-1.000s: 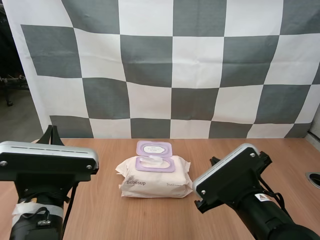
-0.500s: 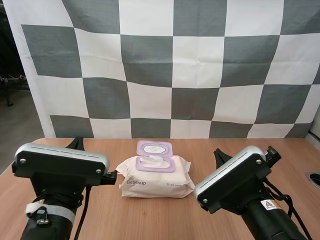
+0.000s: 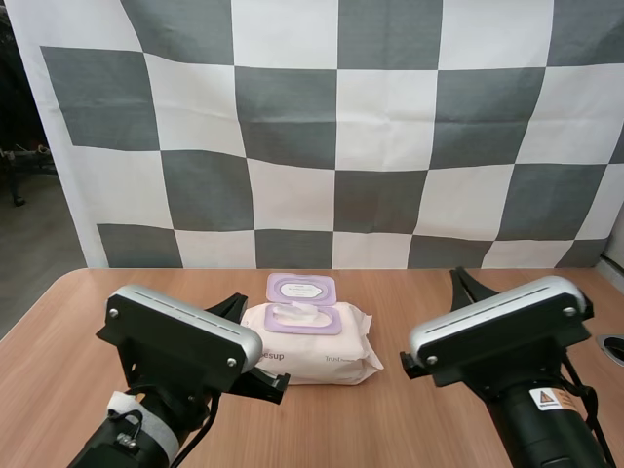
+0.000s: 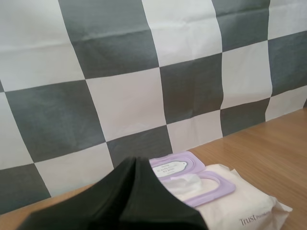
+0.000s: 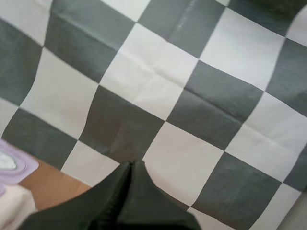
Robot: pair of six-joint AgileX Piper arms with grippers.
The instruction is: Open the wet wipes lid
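Note:
A cream pack of wet wipes [image 3: 327, 353] lies mid-table. Its purple lid [image 3: 301, 289] is flipped back and lies flat behind the purple opening frame [image 3: 304, 319], where a white wipe shows. My left gripper [image 3: 232, 305] is shut, its tip just left of the pack, and the arm hides the pack's front left corner. From the left wrist, the shut wedge [image 4: 134, 162] points at the lid [image 4: 176, 165] and the pack [image 4: 235, 203]. My right gripper [image 3: 457, 277], shut, is raised to the right of the pack; its wedge [image 5: 132, 164] points past a corner of the lid [image 5: 13, 166].
The wooden table [image 3: 390, 419] has bare room in front of the pack and between the two arms. A dark round hole [image 3: 612, 348] sits at the table's right edge.
My left arm has swung right and forward until it overlaps the pack's left side. The right arm has shifted right and turned more level. Pack and lid have not moved.

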